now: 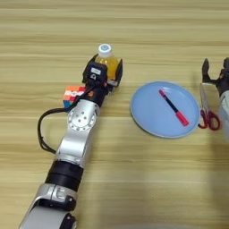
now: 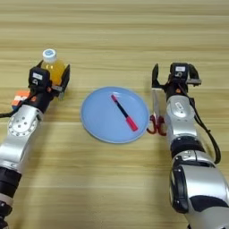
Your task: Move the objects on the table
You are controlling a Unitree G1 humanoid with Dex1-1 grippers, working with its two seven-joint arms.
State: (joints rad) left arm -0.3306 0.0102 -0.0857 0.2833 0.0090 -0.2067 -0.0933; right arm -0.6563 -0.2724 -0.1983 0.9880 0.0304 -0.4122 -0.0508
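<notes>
The small white-capped bottle of orange drink [image 1: 105,60] is between the left gripper [image 1: 108,71]'s fingers, gripped. The right gripper [image 2: 172,80] idles open near the table's right edge.

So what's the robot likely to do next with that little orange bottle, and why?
Probably set down the bottle with the left pincer. Its black fingers already stand on either side of the bottle, which is upright above the table, gripped between them. The right pincer sits beside the scissors, away from the bottle.
</notes>
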